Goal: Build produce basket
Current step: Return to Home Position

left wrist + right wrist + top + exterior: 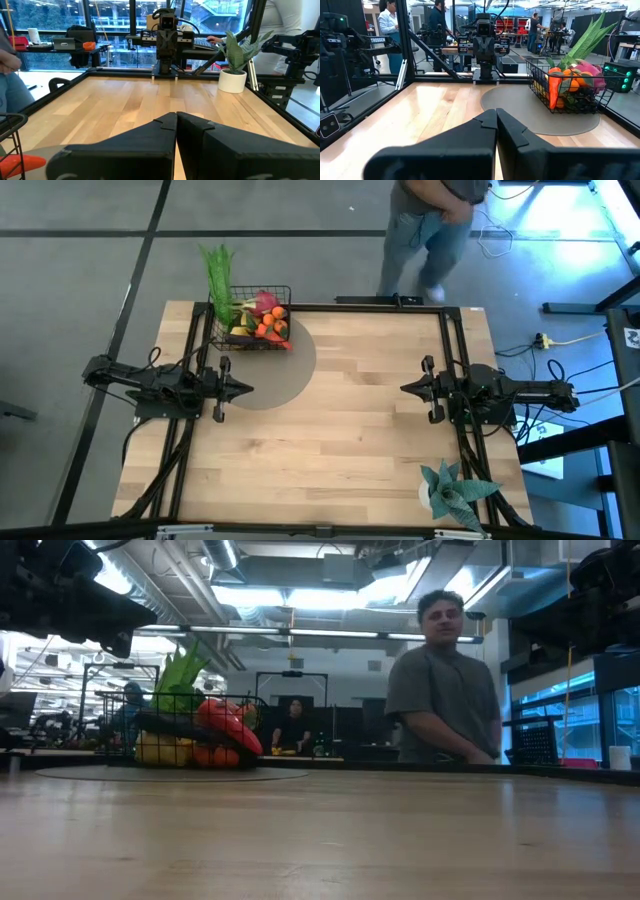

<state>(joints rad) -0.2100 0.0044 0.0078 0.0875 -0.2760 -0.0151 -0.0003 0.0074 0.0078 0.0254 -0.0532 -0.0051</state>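
The black wire-mesh basket [252,317] stands on a grey round mat at the table's far left, filled with produce: green leek leaves [219,275] sticking up and out of it, pink dragon fruit [266,304], tangerines and an orange carrot [274,332]. The low view shows the basket [190,732], and the right wrist view shows it [567,85] with the carrot [554,92] leaning at its wall. My left gripper [248,390] hovers shut at the table's left, near the mat. My right gripper [405,388] hovers shut at the right. Both fingertip pairs meet in their wrist views [176,116] [496,112].
A blue-green spiky plant in a white pot [452,492] stands at the table's near right corner. A person [430,225] stands beyond the far edge. The grey mat [290,370] lies under the basket. Bare wood spans the middle between the arms.
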